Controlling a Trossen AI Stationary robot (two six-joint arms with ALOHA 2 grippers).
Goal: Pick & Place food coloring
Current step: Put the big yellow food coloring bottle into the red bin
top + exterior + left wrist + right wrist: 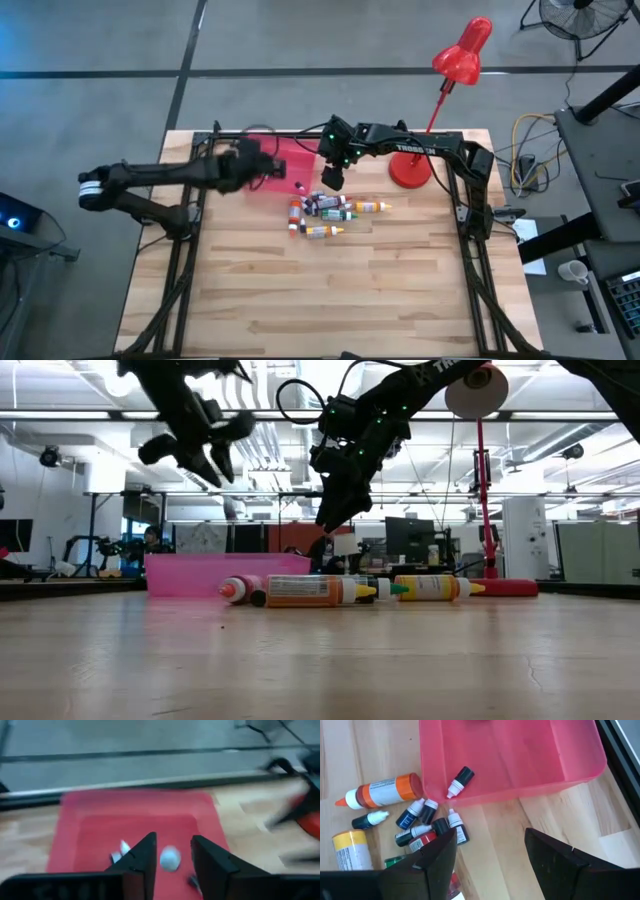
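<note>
Several tiny food coloring bottles [322,208] lie in a heap on the wooden table, just off the pink tray's [285,160] near right corner. In the right wrist view they show as dark, red and green bodies with pale caps [422,822], and one dark bottle [459,781] lies inside the tray [520,755]. My left gripper [172,840] hangs open high over the tray [135,815]; a pale round cap [170,858] and other pale bits [120,851] show below it, blurred. My right gripper [490,835] is open above the table beside the heap, also seen in the high view [333,180].
Larger bottles lie among the small ones: an orange-labelled one [385,790] and a yellow one [350,851]. A red desk lamp's base [408,172] stands on the table right of the heap. Bare wood stretches toward the near edge [320,300].
</note>
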